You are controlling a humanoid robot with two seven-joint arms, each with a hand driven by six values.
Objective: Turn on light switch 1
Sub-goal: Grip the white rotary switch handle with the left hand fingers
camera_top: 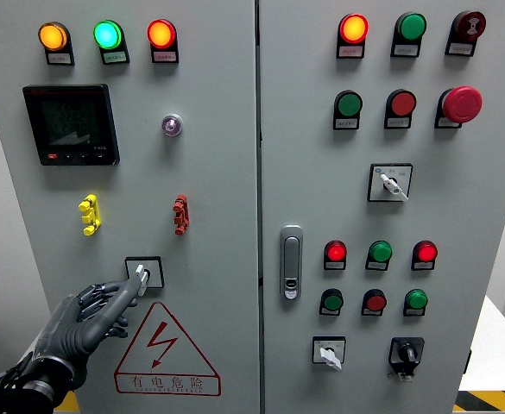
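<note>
A grey control cabinet fills the head view. On its left door, a rotary switch (143,273) with a white handle sits on a square plate above a red shock-warning triangle (166,349). My left hand (92,315) reaches up from the lower left. Its extended finger (127,296) touches the lower left of the switch handle, while the other fingers are loosely curled and hold nothing. The handle points roughly upward, tilted slightly left. My right hand does not show.
The left door carries orange, green and red lamps (107,36), a black meter (71,123), a yellow clip (89,214) and a red clip (179,214). The right door has a handle (292,261), buttons, selector switches (390,183) and an emergency stop (462,104).
</note>
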